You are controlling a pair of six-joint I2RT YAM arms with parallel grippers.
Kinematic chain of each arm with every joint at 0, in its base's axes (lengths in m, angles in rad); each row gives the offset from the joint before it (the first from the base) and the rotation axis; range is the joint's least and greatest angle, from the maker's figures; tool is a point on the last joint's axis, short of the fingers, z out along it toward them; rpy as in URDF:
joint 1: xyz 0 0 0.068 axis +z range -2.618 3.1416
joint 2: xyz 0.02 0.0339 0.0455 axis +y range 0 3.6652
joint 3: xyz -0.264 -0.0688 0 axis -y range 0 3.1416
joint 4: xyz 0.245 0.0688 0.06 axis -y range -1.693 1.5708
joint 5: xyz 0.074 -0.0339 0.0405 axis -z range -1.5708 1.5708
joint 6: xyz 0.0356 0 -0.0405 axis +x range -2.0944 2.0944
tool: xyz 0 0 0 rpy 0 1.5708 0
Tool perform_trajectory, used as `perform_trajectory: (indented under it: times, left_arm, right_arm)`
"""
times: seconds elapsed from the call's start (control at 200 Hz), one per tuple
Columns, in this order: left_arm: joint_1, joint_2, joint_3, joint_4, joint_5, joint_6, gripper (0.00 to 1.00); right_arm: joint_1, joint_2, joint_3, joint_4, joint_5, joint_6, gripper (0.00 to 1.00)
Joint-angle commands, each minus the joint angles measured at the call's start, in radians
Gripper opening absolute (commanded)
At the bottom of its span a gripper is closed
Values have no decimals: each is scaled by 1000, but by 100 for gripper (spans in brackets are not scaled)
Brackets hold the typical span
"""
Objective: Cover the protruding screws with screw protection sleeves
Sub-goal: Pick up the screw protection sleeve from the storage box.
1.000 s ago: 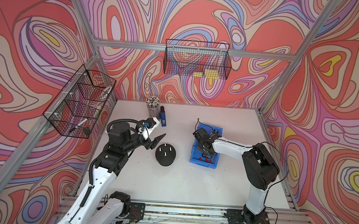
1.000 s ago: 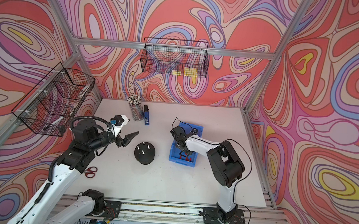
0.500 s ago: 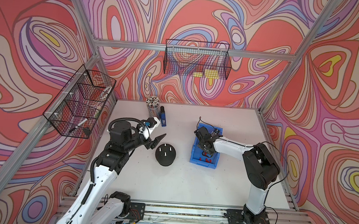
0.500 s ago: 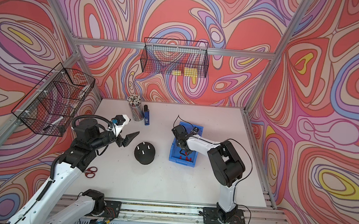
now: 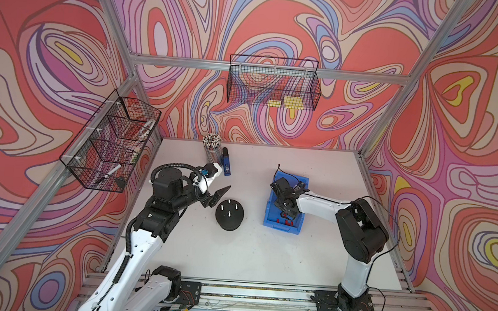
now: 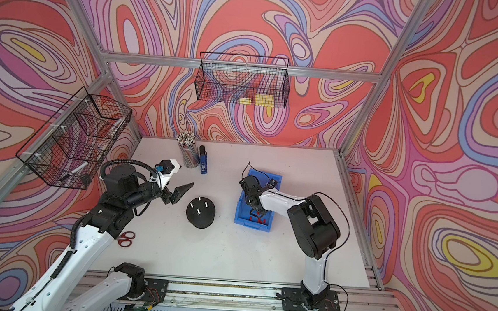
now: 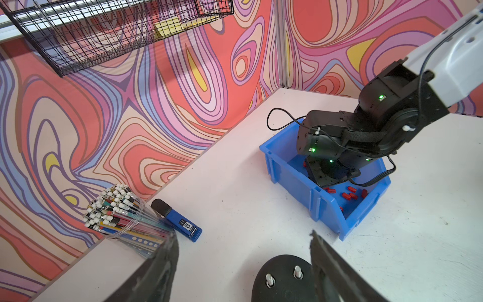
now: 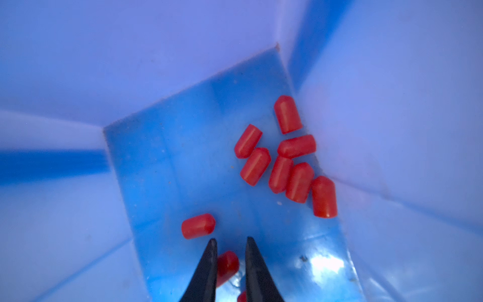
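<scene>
Right gripper (image 8: 231, 241) is deep in the smooth blue plastic bin (image 7: 288, 180), walls close around it. Its tips are slightly parted astride 1 of the rounded red screw protection sleeves (image 8: 281, 174) on the bin floor. Left gripper (image 7: 243, 235) is spread wide and empty, just beside the black dome base (image 5: 230, 223), whose 4 bare metal protruding screws (image 5: 229, 214) stand upright with open white tabletop (image 5: 233, 258) around.

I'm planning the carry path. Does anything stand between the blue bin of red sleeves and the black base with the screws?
Nothing visible: the table between the blue bin and the black base lies bare. Only the bin's own wall has to be cleared. The open left hand hovers on the base's other side, not between.
</scene>
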Motion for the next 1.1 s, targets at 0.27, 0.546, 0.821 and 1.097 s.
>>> perform_trajectory:
  times: [0.27,0.546,0.821,1.097]
  left_arm:
    - [-15,3,-10,15,8,24,80]
    - [-17,5,-10,13,5,27,80]
    - [-17,11,-8,10,3,29,80]
    - [-17,21,-1,14,-3,4,80]
  right_arm:
    - [-9,13,-25,19,1,13,19]
    - [-13,14,-16,14,5,3,16]
    - [-13,-8,-14,6,11,-14,9]
    - [-13,-53,-31,-5,17,-33,7]
